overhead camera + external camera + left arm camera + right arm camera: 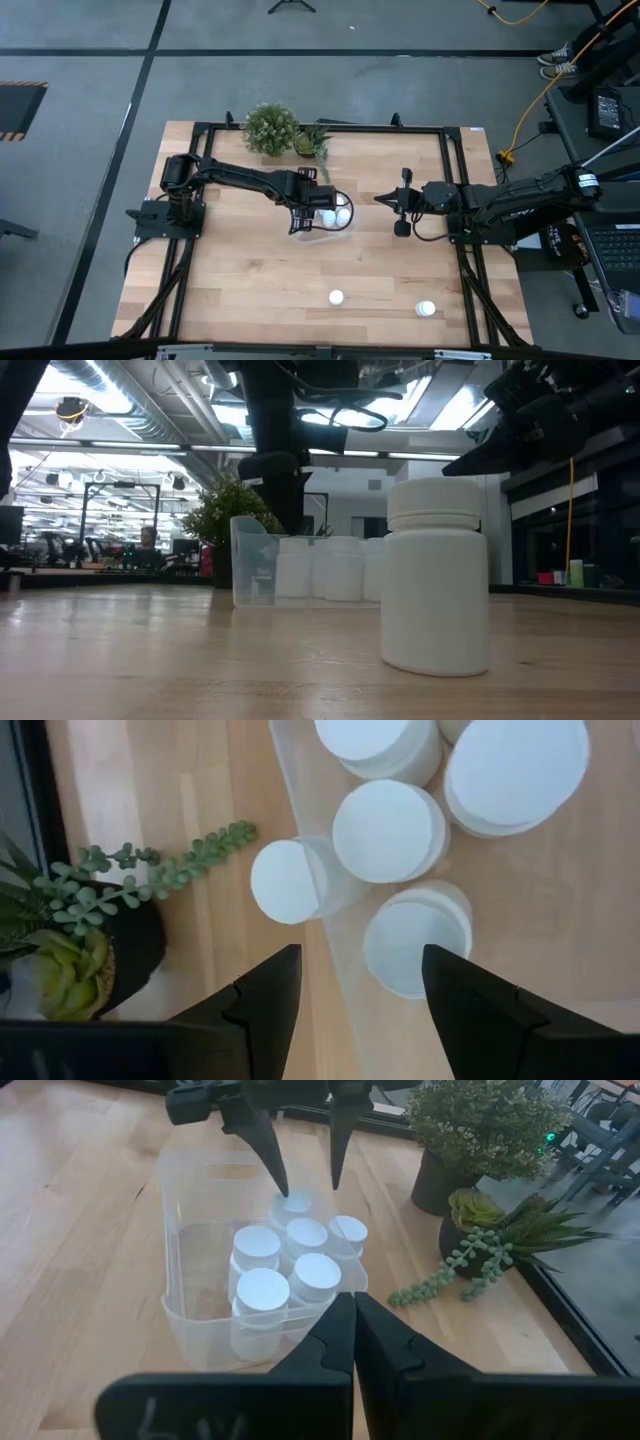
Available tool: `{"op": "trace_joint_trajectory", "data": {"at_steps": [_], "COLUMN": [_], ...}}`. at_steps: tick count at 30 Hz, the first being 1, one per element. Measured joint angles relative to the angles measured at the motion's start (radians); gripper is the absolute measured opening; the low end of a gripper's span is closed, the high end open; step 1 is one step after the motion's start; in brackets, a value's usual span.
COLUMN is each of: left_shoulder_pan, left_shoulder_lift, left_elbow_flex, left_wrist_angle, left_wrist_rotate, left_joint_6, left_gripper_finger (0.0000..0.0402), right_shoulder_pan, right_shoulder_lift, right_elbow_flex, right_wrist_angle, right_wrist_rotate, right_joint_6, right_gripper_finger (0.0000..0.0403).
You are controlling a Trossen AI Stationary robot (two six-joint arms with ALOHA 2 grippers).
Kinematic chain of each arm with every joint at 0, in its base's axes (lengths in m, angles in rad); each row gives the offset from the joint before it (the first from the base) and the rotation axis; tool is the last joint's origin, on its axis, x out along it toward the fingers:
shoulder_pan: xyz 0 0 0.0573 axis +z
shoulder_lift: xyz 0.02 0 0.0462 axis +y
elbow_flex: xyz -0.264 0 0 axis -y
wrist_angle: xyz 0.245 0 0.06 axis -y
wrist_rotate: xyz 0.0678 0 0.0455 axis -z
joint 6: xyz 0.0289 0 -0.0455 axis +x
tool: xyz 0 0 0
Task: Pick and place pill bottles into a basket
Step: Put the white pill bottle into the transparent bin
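While the left gripper (305,1180) hangs over the basket (185,1230) with jaws wide and holding nothing, six pill bottles (300,1270) stand inside. Two more bottles (337,297) sit on the counter (240,270); the right gripper (385,199), jaws closed and empty, waits beside the basket.

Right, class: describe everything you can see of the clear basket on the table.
The basket is a fairly deep, clear plastic rectangular bin with rounded corners, sitting flat on the wooden table near the potted plants. Six white-capped pill bottles stand upright inside, clustered at one end. The left gripper hangs open above them, not touching the bin.
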Motion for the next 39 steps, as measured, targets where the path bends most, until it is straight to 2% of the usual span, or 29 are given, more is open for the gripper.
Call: {"op": "trace_joint_trajectory", "data": {"at_steps": [12,26,31,39], "left_shoulder_pan": [-0.001,0.082,0.121,0.162], "left_shoulder_lift": [0.0,0.0,0.0,0.0], "left_elbow_flex": [0.097,0.116,0.116,0.116], "left_wrist_angle": [-0.062,-0.089,-0.089,-0.084], "left_wrist_rotate": [-0.011,-0.093,-0.012,0.058], "left_joint_6": [0.102,0.428,0.45,0.622], "left_gripper_finger": [0.02,0.02,0.02,0.0189], "right_shoulder_pan": [0.0,0.0,0.0,0.0], "right_shoulder_lift": [0.0,0.0,0.0,0.0], "right_elbow_flex": [0.0,0.0,0.0,0.0], "right_wrist_angle": [0.0,-0.051,-0.051,-0.047], "right_wrist_rotate": [0.0,0.001,0.0,0.0], "right_joint_6": [0.0,-0.076,-0.076,-0.076], "right_gripper_finger": [0.0005,0.0005,0.0005,0.0005]}}
